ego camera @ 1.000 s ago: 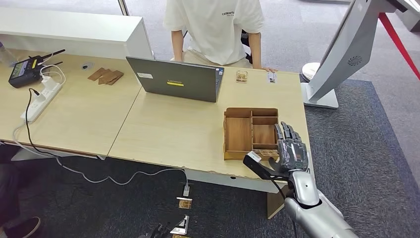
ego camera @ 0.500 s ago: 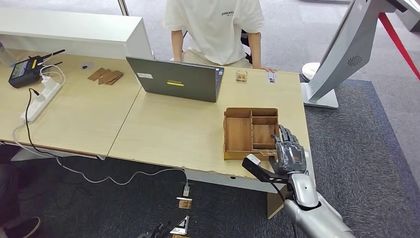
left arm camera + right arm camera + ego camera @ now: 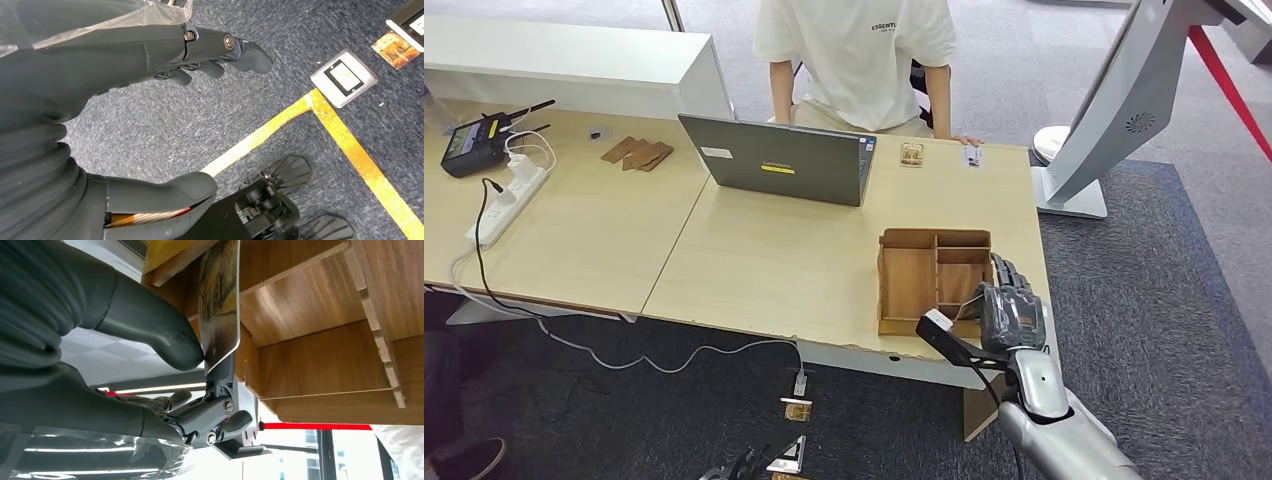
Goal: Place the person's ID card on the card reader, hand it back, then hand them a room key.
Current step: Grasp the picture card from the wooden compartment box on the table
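My right hand point(image 3: 1010, 306) is at the near right corner of the wooden organiser box point(image 3: 932, 278) on the desk. In the right wrist view the thumb point(image 3: 167, 342) and a finger pinch a picture-printed key card point(image 3: 220, 305) by its edge, still partly inside a slot of the box point(image 3: 320, 345). A small card point(image 3: 971, 156) and a small wooden stand point(image 3: 912, 153) lie at the desk's far edge in front of a person point(image 3: 856, 55) in a white shirt. My left hand point(image 3: 125, 55) hangs over the carpet, fingers apart, holding nothing.
An open laptop point(image 3: 779, 160) stands between the box and the person. A power strip point(image 3: 509, 200), a black device point(image 3: 474, 145) and wooden pieces point(image 3: 637, 153) lie at the left. A white kiosk point(image 3: 1114, 110) stands at the right. Cards point(image 3: 796, 410) lie on the floor.
My right hand has lowered and curled in at the box's near corner, closing on the card. The box has shifted slightly toward me.
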### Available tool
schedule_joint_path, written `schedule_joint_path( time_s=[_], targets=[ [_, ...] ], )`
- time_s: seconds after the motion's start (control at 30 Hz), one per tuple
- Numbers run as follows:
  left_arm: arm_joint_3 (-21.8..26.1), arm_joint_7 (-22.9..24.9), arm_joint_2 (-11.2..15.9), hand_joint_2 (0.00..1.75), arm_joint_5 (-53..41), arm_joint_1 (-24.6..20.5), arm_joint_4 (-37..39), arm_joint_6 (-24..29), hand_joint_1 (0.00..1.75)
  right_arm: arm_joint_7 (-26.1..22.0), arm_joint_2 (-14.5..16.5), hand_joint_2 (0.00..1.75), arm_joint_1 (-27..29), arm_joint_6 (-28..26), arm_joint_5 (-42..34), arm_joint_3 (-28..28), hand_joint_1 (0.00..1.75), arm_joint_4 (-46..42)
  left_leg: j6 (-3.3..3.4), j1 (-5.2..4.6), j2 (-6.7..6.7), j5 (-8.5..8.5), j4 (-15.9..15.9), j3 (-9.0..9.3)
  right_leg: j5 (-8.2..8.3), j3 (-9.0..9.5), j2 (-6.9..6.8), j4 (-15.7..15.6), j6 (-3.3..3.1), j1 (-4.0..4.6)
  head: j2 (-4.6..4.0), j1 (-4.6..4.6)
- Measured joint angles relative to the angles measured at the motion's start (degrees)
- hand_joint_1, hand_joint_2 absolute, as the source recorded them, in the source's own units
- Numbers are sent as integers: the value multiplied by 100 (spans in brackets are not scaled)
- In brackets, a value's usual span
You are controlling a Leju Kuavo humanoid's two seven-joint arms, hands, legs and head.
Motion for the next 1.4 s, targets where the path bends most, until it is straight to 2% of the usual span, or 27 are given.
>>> schedule_joint_path(
  time_s=[0.37, 0.63, 0.93, 1.27, 1.4],
  targets=[
    [0, 29, 0, 175, -13, -9, 0, 9, 0, 50, 104, 175, -62, -204, 76, 3, 175, 163, 0, 0, 0, 0, 0, 0, 0, 0, 0, 1, 0, 0, 0, -1],
    [0, 25, -1, 175, -65, -17, 0, 9, 0, 81, 156, 175, -220, -911, 298, -114, 175, -85, 0, 0, 1, 0, 0, 1, 1, -1, 1, 4, 0, 0, 0, -1],
    [0, -9, -8, 175, -144, -19, 0, 9, 0, 327, 43, 175, -680, -589, 514, -406, 175, -1030, -1, 0, 3, 2, 1, 3, 2, 0, 1, 4, 0, 0, 0, 0],
    [-2, -24, -33, 175, -249, -31, 0, -40, 0, 333, -1, 175, -796, -567, 481, -504, 175, -1241, -1, 0, 2, 2, 1, 2, 2, 0, 1, 3, 1, 0, 0, -1],
    [-32, 19, -82, 175, -425, -108, 0, -235, 0, 155, 225, 175, -1268, -211, 477, -490, 175, -1041, -3, 0, 1, 4, 1, -1, 3, -2, 1, 10, -1, 0, 0, -1]
  ],
)
